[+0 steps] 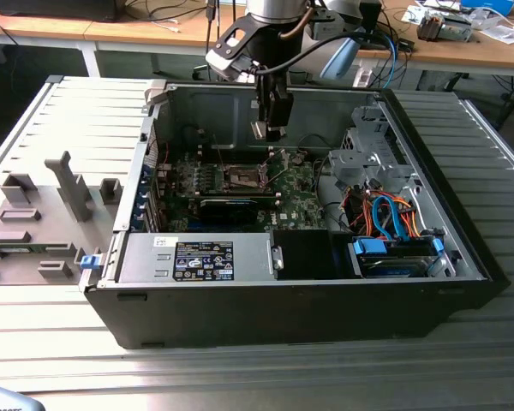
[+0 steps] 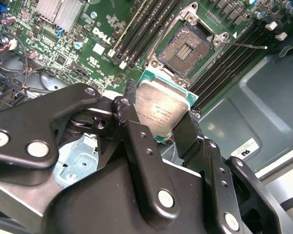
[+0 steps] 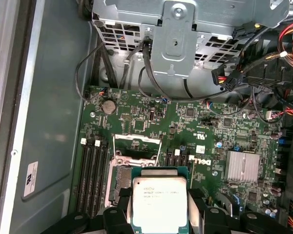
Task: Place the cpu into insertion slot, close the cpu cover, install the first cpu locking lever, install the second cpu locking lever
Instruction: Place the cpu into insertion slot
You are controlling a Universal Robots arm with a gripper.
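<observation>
Second wrist view presents the cpu (image 2: 162, 109) gripped between the two black fingers (image 2: 136, 134) of the gripper (image 2: 161, 114), with its silvery metal top facing the camera and the green substrate showing along the edge farthest from the finger roots. The fingers are closed on two opposite side edges of the chip. This hold appears chosen to leave the contact face underneath untouched and to keep the package flat for a level descent. Just beyond the fingertips lies the insertion slot (image 2: 188, 48), its field of contacts exposed and unoccupied; the cpu is therefore not yet seated. In the first wrist view the chip's sides run roughly parallel to the slot frame, which suggests alignment is being set before contact. The cpu cover (image 3: 136, 137) appears to stand raised on the far side of the slot from the fingers, and a thin locking lever (image 2: 244, 46) juts outward past the slot, so both are clear of the descent path. Memory slots (image 2: 136, 29) flank the slot on the green motherboard (image 2: 88, 44). In the exterior view the gripper hangs inside the open computer case (image 1: 325, 300), apart from the board beneath the fingers.
</observation>
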